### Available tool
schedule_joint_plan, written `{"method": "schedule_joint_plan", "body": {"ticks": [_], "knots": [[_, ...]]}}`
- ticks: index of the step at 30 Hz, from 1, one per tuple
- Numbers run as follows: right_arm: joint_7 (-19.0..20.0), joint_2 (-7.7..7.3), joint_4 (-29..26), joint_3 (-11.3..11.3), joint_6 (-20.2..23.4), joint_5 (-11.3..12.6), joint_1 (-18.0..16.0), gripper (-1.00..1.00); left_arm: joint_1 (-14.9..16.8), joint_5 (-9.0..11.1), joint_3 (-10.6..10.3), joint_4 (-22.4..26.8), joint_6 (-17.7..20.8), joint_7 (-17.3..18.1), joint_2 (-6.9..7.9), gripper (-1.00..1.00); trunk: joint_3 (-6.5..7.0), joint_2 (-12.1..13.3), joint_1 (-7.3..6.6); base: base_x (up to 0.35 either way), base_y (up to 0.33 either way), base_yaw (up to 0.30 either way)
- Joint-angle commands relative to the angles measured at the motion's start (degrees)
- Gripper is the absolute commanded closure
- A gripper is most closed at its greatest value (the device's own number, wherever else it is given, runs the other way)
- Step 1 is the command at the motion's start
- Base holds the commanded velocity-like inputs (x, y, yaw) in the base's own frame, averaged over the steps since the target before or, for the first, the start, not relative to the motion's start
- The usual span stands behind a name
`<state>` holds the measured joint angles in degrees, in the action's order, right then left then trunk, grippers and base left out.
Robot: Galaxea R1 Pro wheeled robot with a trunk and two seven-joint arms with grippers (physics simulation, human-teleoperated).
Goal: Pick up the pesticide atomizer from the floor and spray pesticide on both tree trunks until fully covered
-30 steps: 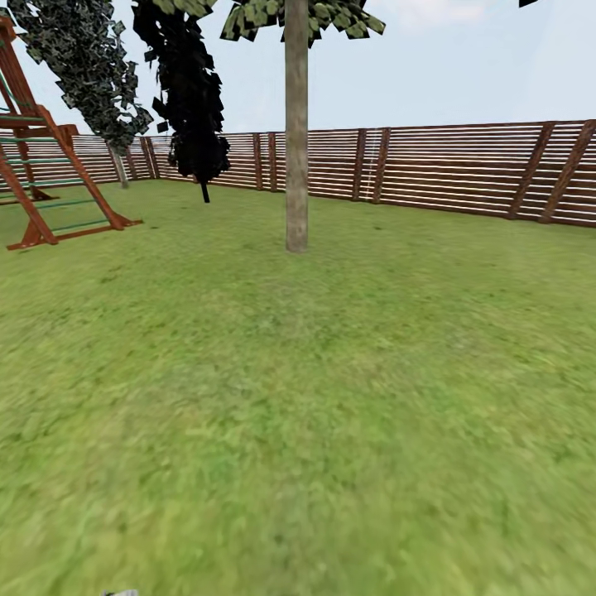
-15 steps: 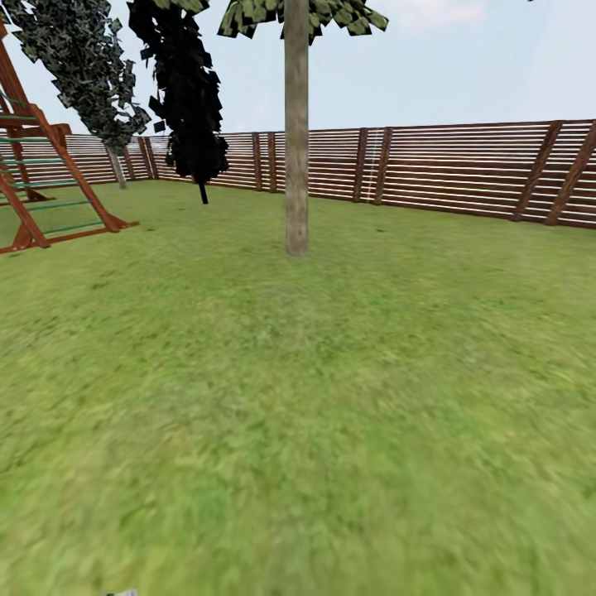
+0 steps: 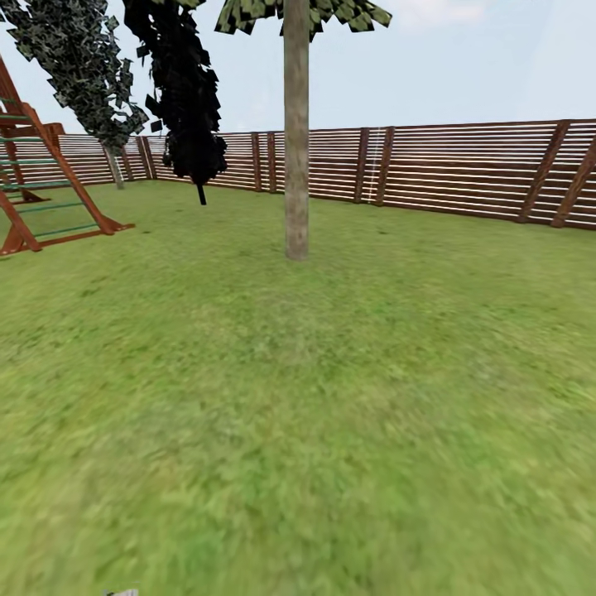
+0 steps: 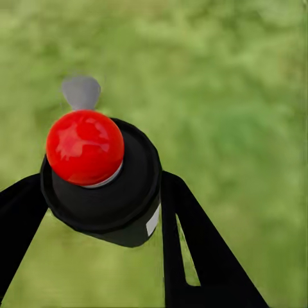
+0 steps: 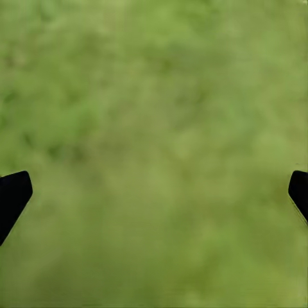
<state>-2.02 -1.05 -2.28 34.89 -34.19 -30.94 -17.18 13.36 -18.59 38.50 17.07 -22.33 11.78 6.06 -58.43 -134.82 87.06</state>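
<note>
Your left gripper (image 4: 96, 212) has its black fingers (image 4: 186, 250) pinched on the atomizer (image 4: 102, 183), one on each side of its black body. The red cap (image 4: 85, 146) and grey nozzle (image 4: 81, 92) stand clear above the grip, with only lawn (image 4: 237, 96) behind them.

Your right gripper (image 5: 154, 192) holds nothing: its fingers (image 5: 13, 196) are spread wide, their tips just showing at the two sides of the right wrist view, with blurred grass between.

From the head view, going left to right: the wooden play tower (image 3: 41, 190) stands at the far left edge, then a grey-leaved tree (image 3: 79, 66) and a dark narrow tree (image 3: 186, 91) near the fence (image 3: 463, 170). The tree trunk (image 3: 296, 132) rises straight ahead, smooth and upright, well apart from all of these. The lawn (image 3: 331, 397) between you and the trunk is open, and wide grass runs to its right up to the fence.
</note>
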Motion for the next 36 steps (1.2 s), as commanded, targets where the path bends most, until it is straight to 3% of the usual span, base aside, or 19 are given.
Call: {"method": "schedule_joint_plan", "body": {"ticks": [1,36], "knots": [[0.0,0.0,0.0,0.0,0.0,0.0,0.0,-1.0,0.0,0.0,0.0,0.0,0.0,0.0,0.0,1.0,0.0,0.0,0.0,0.344,0.0,0.0],[0.0,0.0,0.0,0.0,0.0,0.0,0.0,-1.0,0.0,0.0,0.1,0.0,0.0,0.0,0.0,1.0,0.0,0.0,0.0,0.344,0.0,0.0]]}}
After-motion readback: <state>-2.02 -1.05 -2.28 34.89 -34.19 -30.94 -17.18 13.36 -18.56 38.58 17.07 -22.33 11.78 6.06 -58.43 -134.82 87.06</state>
